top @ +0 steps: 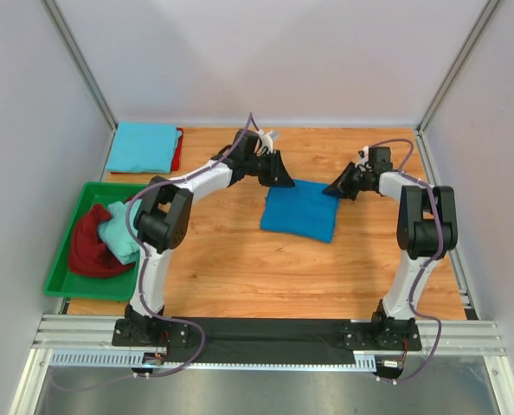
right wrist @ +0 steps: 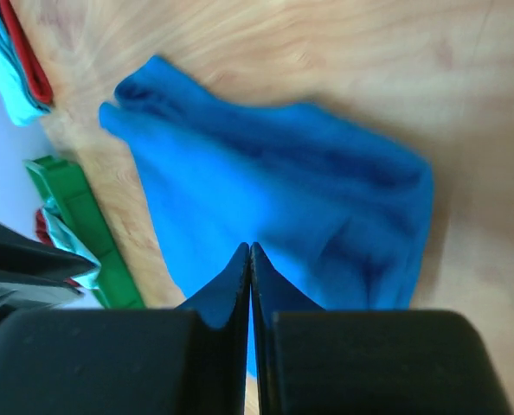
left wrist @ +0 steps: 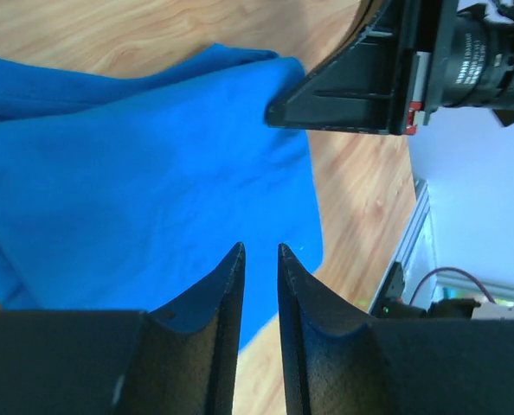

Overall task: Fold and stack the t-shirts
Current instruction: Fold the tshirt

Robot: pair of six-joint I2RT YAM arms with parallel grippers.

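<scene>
Right hand tapers black, wedge-like — soft royal blue t-shirt folded square.

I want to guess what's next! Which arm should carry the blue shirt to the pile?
Probably left. The left claw is slightly open at the blue shirt, on the side nearer the pile. The right claw is shut.

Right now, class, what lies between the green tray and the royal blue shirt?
Top view: the left arm's elbow and bare wooden tabletop, between green tray and royal blue shirt.
</scene>
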